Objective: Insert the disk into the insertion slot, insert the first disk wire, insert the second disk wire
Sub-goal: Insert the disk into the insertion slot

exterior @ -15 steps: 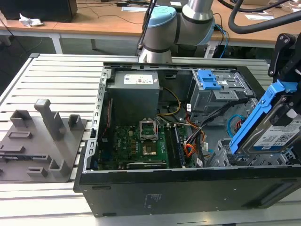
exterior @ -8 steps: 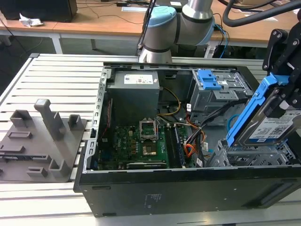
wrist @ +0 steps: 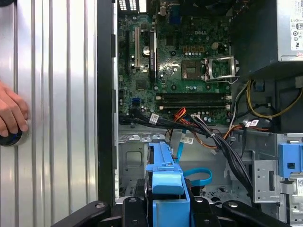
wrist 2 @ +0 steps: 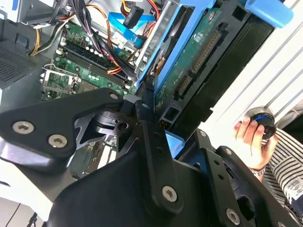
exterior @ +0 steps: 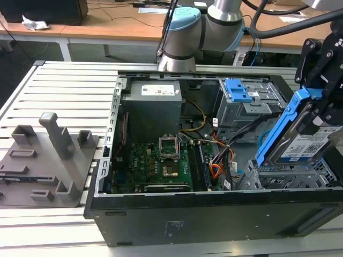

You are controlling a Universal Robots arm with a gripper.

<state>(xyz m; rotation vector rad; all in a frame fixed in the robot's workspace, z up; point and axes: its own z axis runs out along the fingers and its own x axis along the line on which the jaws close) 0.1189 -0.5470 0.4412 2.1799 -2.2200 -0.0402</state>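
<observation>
The end effector (exterior: 317, 104) is pinched shut on the disk (exterior: 299, 143). In the first wrist view its black fingers (wrist: 136, 208) press against the 2 long sides of the blue frame. The disk hangs from it tilted, with the label side toward the exterior camera. The second wrist view shows its green circuit side and connector row. Its lower end sits at the mouth of the insertion slot (exterior: 284, 179), the perforated metal cage directly under the end effector, in a corner of the open computer case (exterior: 214, 219). I cannot tell how far the disk has entered.

Just beside the slot, toward the motherboard (exterior: 161, 160), lies a loose bundle of black, orange and red wires (exterior: 222, 163). In the first wrist view a flat blue cable (wrist: 196, 176) loops close to the disk's leading end. A taller grey cage with a blue clip (exterior: 238, 90) stands near the end effector, on the exterior view's left of it and further back. The power supply (exterior: 153, 104) is well apart from it.

Outside the case, near the end effector, a person's hand (wrist 2: 251, 137) rests on a round black-and-blue knob (wrist 2: 263, 120) on the slatted bench (exterior: 64, 91). A grey plastic fixture (exterior: 48, 155) sits on the bench at the far side of the case from the end effector.
</observation>
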